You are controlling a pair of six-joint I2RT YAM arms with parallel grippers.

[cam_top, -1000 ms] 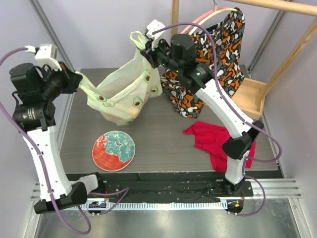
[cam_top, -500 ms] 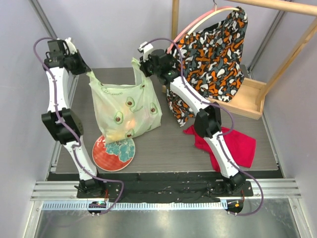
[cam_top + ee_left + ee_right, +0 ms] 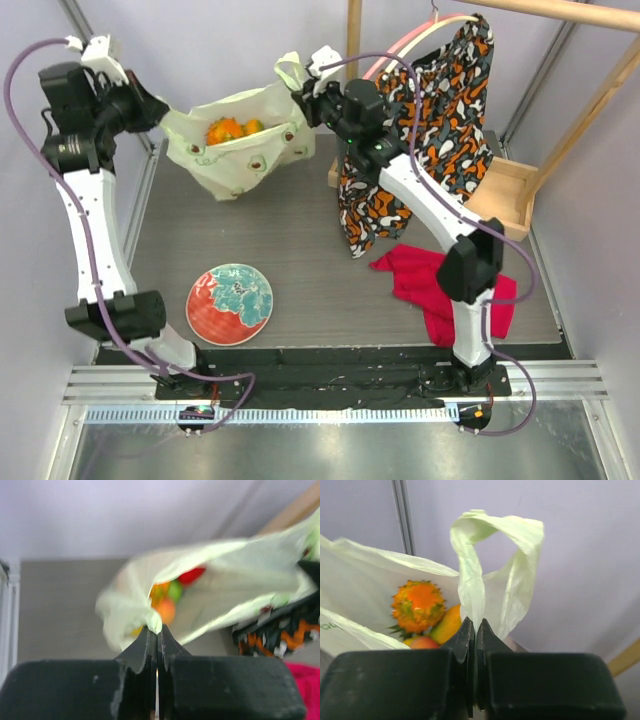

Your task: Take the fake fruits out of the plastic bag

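The pale green plastic bag [image 3: 240,150] hangs in the air at the back of the table, stretched between both grippers with its mouth gaping. My left gripper [image 3: 152,112] is shut on the bag's left edge [image 3: 156,622]. My right gripper [image 3: 300,97] is shut on the base of a handle loop [image 3: 492,555]. Fake fruits [image 3: 232,128] lie inside the bag: a spiky orange fruit [image 3: 418,606], a yellow-orange mango [image 3: 448,624] and a peach [image 3: 422,642]. The left wrist view shows a red piece [image 3: 192,575], a green fruit [image 3: 174,590] and an orange one [image 3: 165,611].
A red-and-teal plate [image 3: 230,303] lies on the table at front left. A red cloth [image 3: 430,285] lies at front right by the right arm. An orange-black-white patterned garment [image 3: 420,120] hangs from a wooden rack [image 3: 505,190] at back right.
Both arms have moved the bag back, spreading its mouth wide. The fruits now show through the opening. The left arm has swung back.
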